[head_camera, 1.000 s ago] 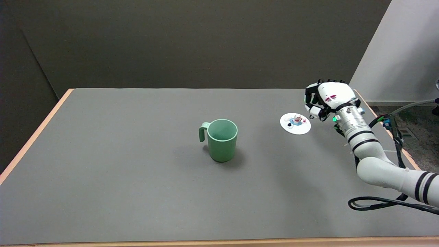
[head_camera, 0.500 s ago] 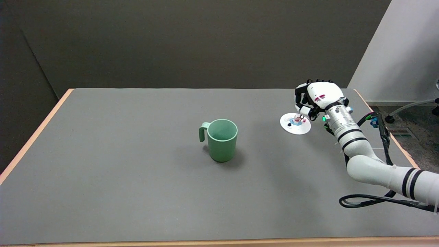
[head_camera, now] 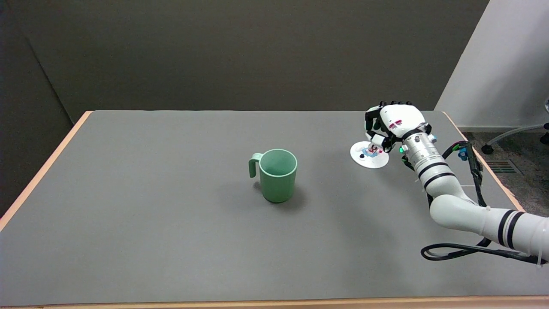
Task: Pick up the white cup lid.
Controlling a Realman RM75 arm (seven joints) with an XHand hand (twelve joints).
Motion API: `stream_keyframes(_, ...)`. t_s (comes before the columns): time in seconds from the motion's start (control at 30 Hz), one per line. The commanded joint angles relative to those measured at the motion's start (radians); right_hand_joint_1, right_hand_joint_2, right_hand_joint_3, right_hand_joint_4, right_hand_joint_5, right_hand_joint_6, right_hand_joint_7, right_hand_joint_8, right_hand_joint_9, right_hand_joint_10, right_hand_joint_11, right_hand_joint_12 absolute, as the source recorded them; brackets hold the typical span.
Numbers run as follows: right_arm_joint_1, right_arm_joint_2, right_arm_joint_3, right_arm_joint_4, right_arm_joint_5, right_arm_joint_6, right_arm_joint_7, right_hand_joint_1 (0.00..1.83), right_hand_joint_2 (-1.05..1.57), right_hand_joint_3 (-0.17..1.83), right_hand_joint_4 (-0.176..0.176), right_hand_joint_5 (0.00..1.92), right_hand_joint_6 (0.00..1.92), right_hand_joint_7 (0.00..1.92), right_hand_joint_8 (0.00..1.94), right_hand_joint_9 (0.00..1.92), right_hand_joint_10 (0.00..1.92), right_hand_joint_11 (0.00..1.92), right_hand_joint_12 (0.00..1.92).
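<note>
The white cup lid (head_camera: 366, 159) lies flat on the grey table (head_camera: 171, 223) at the far right, with a small coloured figure on top as its knob. My right hand (head_camera: 389, 123) hovers over the lid's far right part, fingers bent downward and the thumb apart from them, low beside the knob. The hand covers the lid's far right rim. Nothing is held between the fingers, and the lid rests on the table.
A green mug (head_camera: 278, 175) stands upright near the table's middle, handle to the left, well left of the lid. The table's right edge (head_camera: 484, 161) runs close behind the arm. A black cable (head_camera: 454, 252) loops under the forearm.
My right hand has moved left, from beside the lid's right edge to over the lid. The lid and the mug have stayed put.
</note>
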Motion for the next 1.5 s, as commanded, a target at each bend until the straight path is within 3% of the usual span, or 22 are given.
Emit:
stream_keyframes(0.03,-0.004,-0.001,-0.006,0.009,-0.001,-0.002,-0.005,0.95,1.08,0.23,0.176,0.82,1.25,1.01,0.32,1.07,0.39,0.85,1.08)
stream_keyframes(0.2,-0.012,0.004,-0.006,0.005,-0.001,-0.002,-0.005,0.94,1.08,0.24,0.176,0.80,1.26,0.97,0.29,1.05,0.37,0.86,1.04)
stream_keyframes(0.23,-0.014,0.006,-0.004,0.005,-0.001,-0.002,-0.005,0.92,0.88,0.69,0.176,0.81,0.63,0.96,0.25,1.04,0.35,0.86,1.03)
stream_keyframes(0.27,-0.016,0.006,-0.003,0.005,-0.001,-0.002,-0.005,0.90,0.79,0.90,0.176,0.81,0.32,0.95,0.24,1.04,0.34,0.86,1.02)
stream_keyframes(0.47,-0.031,0.006,0.018,0.002,-0.001,-0.016,-0.005,0.89,0.75,0.95,0.176,0.73,0.23,0.87,0.22,1.01,0.37,0.87,1.02)
stream_keyframes(1.5,-0.016,0.006,0.026,0.071,-0.069,-0.098,-0.007,0.90,0.74,0.95,0.176,0.73,0.25,0.86,0.22,1.00,0.36,0.88,0.98)
